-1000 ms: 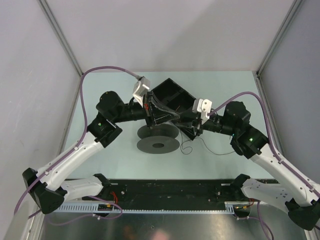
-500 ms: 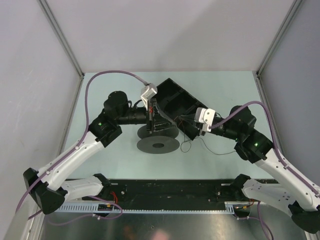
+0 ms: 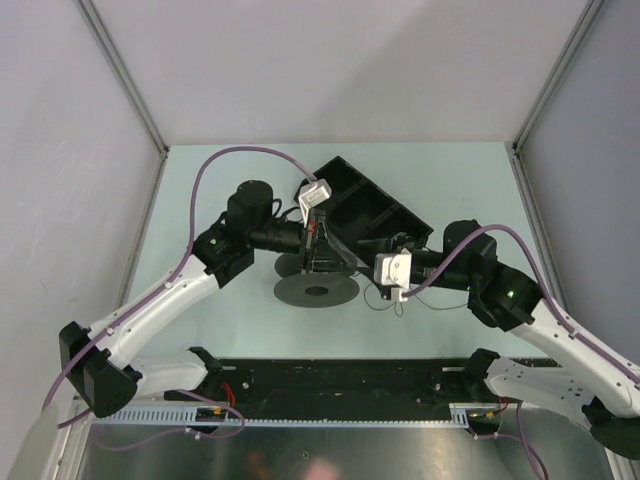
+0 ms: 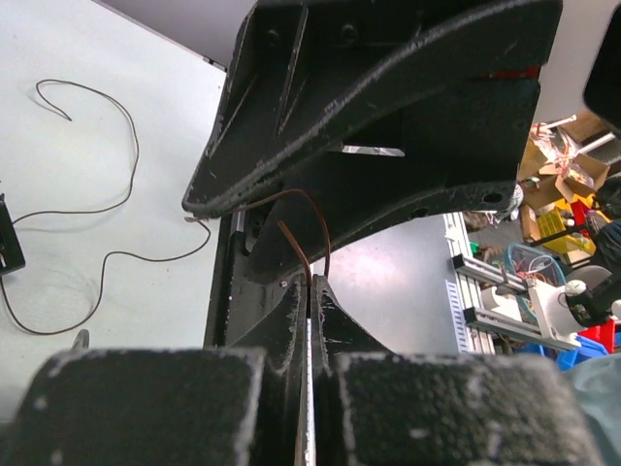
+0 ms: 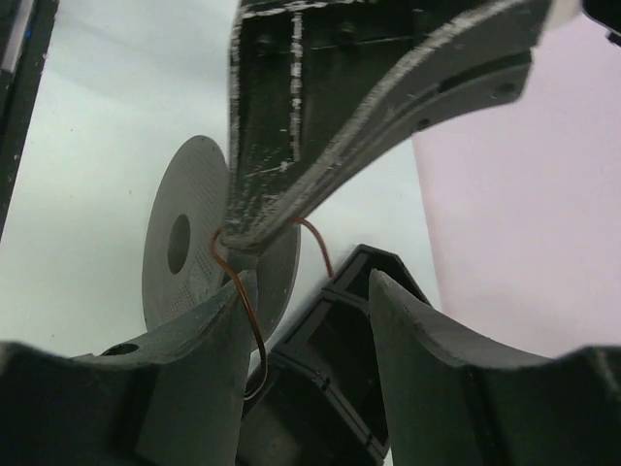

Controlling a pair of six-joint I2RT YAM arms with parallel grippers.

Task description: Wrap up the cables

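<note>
Cables [image 4: 294, 248] here show as 1 hair-thin brown wire, lying partly loose on the pale green table [image 3: 470, 175], which is the largest thing in view. 2 white and black arms reach in from the near edge, the left arm [image 3: 160, 300] and the right arm [image 3: 545, 330], each trailing a purple hose [image 3: 215, 165], and they meet over the middle of the table. Behind that meeting point sits a black tray [image 3: 372, 205] with open compartments, turned at an angle. Just in front of it stands a dark grey spool [image 3: 316, 290] with 2 round flanges, its axis level.

The left gripper [image 4: 310, 286] hangs above the spool with its fingers clenched on the wire, which rises from between the tips in a small loop. The right gripper [image 5: 312, 282] is close beside it, released, with a clear gap between its fingers; the wire runs down along the inner edge of 1 finger [image 5: 228, 340] without being pinched.

From the clenched tips the wire goes toward the other claw. Its slack lies in wavy curls on the table to the right of the spool.
</note>
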